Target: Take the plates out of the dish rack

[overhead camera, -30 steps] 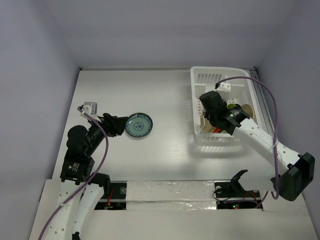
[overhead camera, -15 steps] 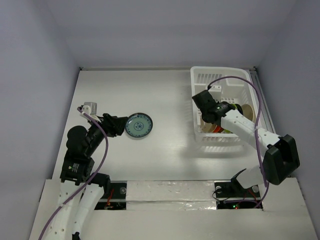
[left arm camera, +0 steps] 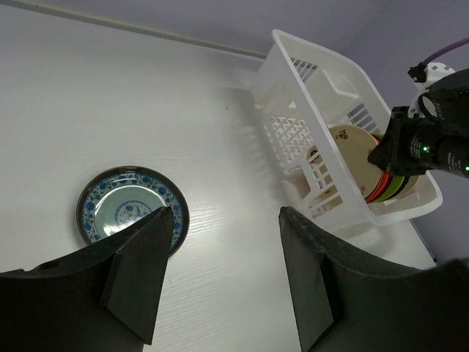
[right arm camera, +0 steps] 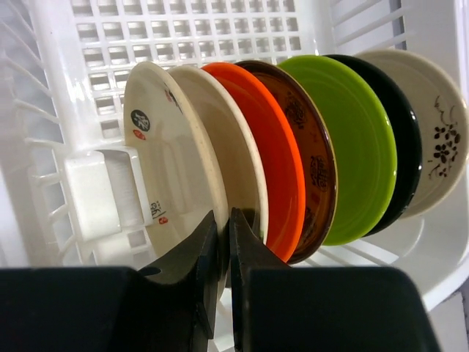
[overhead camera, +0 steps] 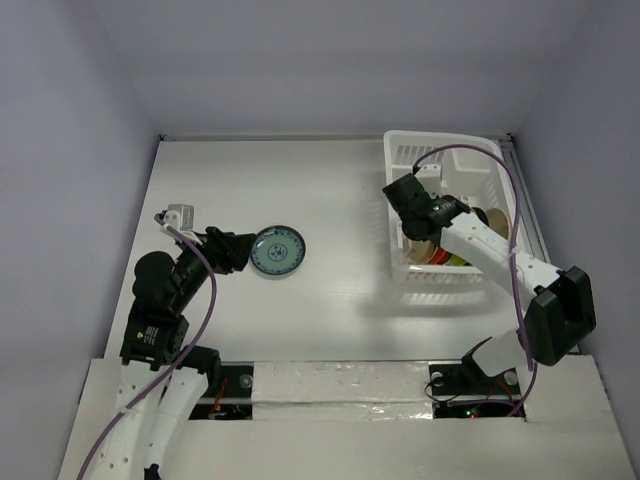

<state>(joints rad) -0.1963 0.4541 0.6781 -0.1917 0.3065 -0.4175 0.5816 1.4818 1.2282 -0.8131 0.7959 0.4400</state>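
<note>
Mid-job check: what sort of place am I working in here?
Probably a lab test cell, not a kitchen: a white table boxed in by plain walls, with a dish rack of upright plates and one blue-patterned plate laid out.

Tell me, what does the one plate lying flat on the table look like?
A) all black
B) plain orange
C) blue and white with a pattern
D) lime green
C: the lone plate lying flat on the table has a blue and white pattern, while the orange, green and black ones stand on edge in the dish rack.
</note>
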